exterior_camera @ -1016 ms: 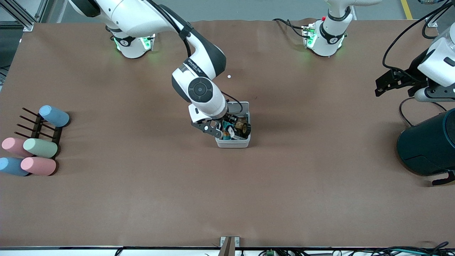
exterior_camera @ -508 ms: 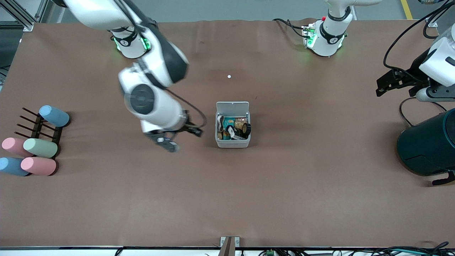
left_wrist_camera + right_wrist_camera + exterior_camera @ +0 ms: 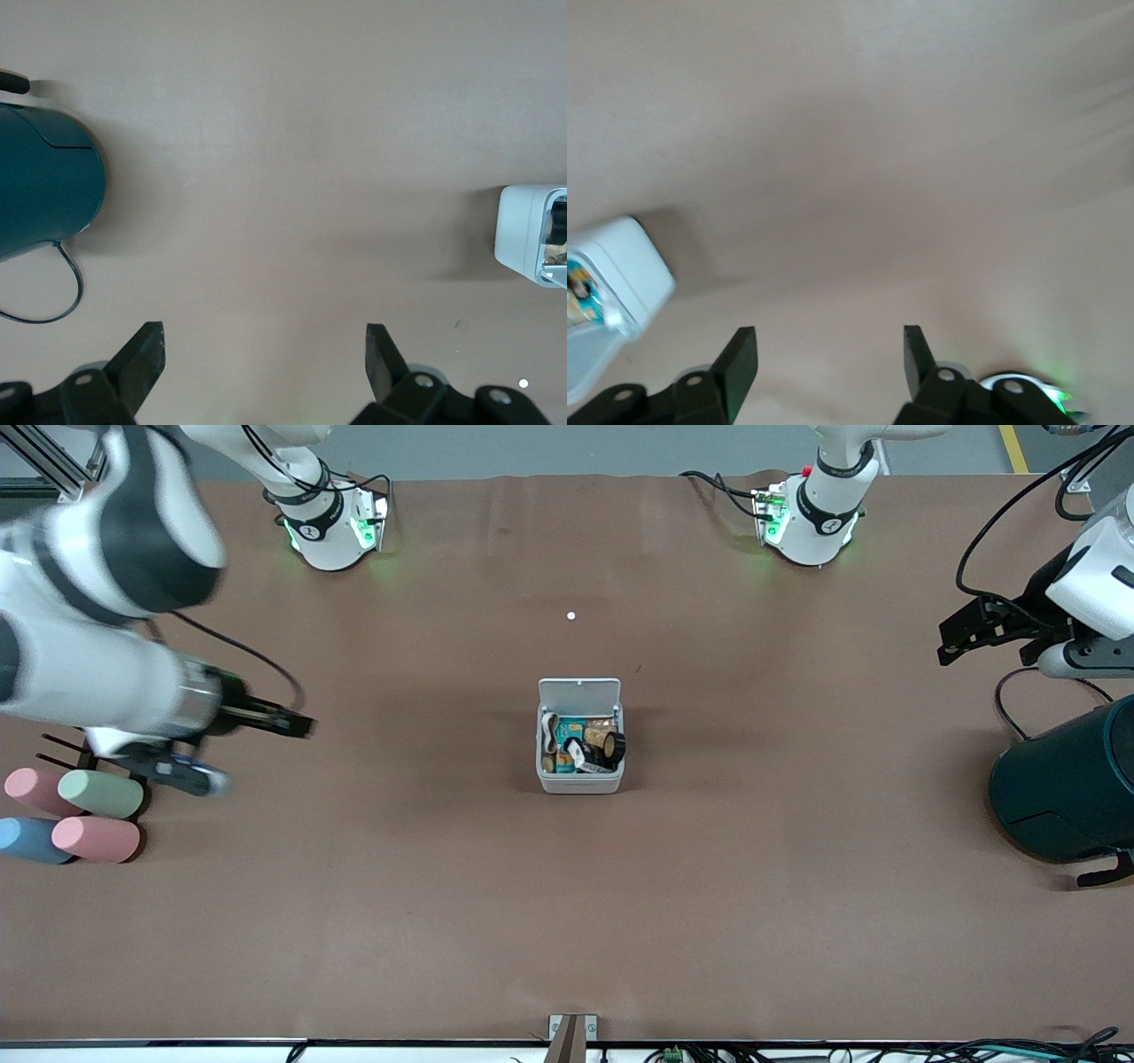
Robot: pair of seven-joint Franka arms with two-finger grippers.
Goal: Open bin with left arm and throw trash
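Note:
The light-grey bin (image 3: 580,781) stands mid-table with its white lid (image 3: 580,691) tipped up open. Inside lie the trash items: a printed packet (image 3: 574,733), a white strip (image 3: 550,730) and a black tape roll (image 3: 612,746). My right gripper (image 3: 264,755) hangs open and empty over the table beside the cylinder rack, well away from the bin. Its wrist view shows the bin (image 3: 622,264) off to one side of the gripper (image 3: 830,352). My left gripper (image 3: 941,645) waits open and empty at the left arm's end of the table, with the bin (image 3: 528,235) in its wrist view past the gripper (image 3: 266,352).
Pastel cylinders (image 3: 99,794) lie around a black rack (image 3: 89,751) at the right arm's end. A large dark teal container (image 3: 1067,784) (image 3: 44,181) with a cable sits at the left arm's end. A small white dot (image 3: 570,615) lies farther from the camera than the bin.
My right arm has swung away from over the bin to its own end of the table, above the rack, and its jaws have widened a little. The left arm has not moved.

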